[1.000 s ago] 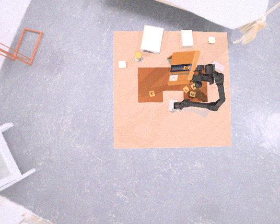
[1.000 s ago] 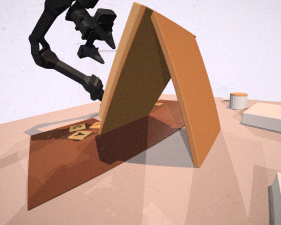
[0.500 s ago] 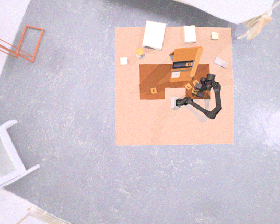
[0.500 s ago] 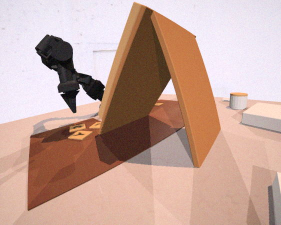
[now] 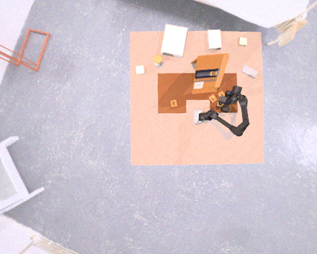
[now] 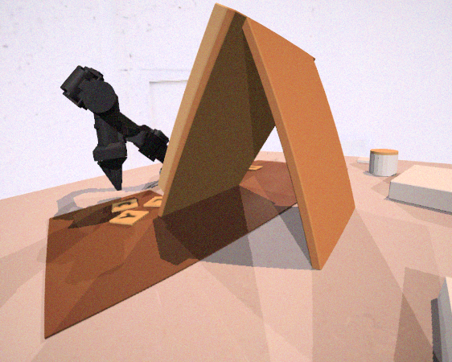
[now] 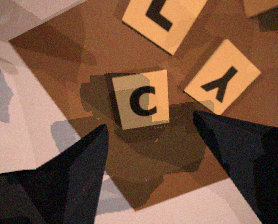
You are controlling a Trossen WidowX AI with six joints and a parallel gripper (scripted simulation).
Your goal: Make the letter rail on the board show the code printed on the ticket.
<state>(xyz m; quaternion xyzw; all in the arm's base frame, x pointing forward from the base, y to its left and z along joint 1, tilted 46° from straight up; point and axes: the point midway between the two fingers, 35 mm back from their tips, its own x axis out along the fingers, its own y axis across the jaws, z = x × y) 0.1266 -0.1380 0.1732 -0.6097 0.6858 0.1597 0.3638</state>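
The tilted board (image 5: 211, 61) (image 6: 297, 100) has a dark rail (image 5: 201, 74) with a G tile (image 5: 213, 73) at its right end. A white ticket (image 5: 198, 85) below carries letters too small to read surely. My gripper (image 5: 223, 104) (image 6: 118, 188) (image 7: 150, 122) is open and empty, pointing down above the C tile (image 5: 219, 105) (image 6: 125, 205) (image 7: 135, 87), which lies between the fingertips in the wrist view. The L tile (image 5: 212, 98) (image 6: 154, 202) (image 7: 187, 17) and Y tile (image 5: 221, 94) (image 6: 129, 217) (image 7: 222, 77) lie close by. Another tile (image 5: 173, 103) (image 6: 255, 167), apparently E, lies far left.
The tiles lie on a brown mat (image 5: 171, 88) (image 6: 88, 257). Behind and beside the board are a large white box (image 5: 174, 40), a smaller white box (image 5: 214, 39), an orange-lidded jar (image 5: 158, 60) (image 6: 384, 162), small blocks (image 5: 140, 69) (image 5: 242, 41) and a pale flat block (image 5: 249, 71).
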